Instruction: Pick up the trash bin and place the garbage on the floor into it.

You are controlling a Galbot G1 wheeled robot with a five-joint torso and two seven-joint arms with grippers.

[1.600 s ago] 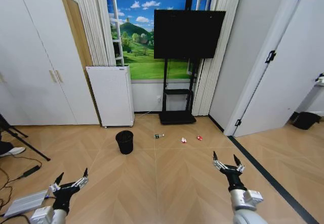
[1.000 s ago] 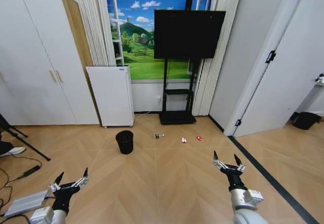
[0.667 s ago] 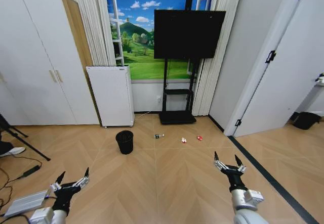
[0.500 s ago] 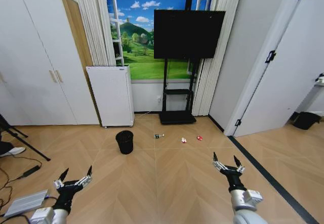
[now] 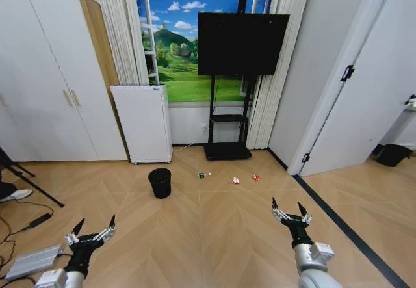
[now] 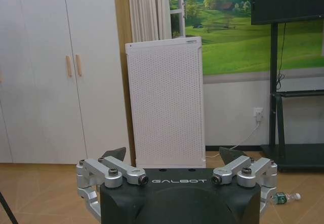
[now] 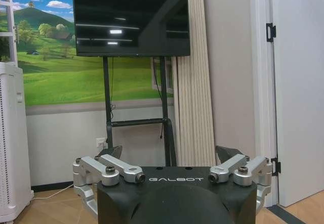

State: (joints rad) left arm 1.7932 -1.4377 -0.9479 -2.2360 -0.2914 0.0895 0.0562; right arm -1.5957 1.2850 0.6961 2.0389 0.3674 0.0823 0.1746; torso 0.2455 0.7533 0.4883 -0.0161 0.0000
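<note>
We hold our left gripper (image 5: 92, 230) and right gripper (image 5: 286, 211) spread wide and empty, the trash bin (image 5: 159, 182) far ahead of both on the floor (image 5: 214, 229); any reach risks falling short.

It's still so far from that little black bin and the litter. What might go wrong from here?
Likely trouble spots:
1. The small round black trash bin is light-looking; either open end effector, left or right, could tip it.
2. The tiny clear bottle could roll away when nudged.
3. The white-and-red wrapper and small red wrapper lie flat on the parquet floor, hard to pinch.
</note>
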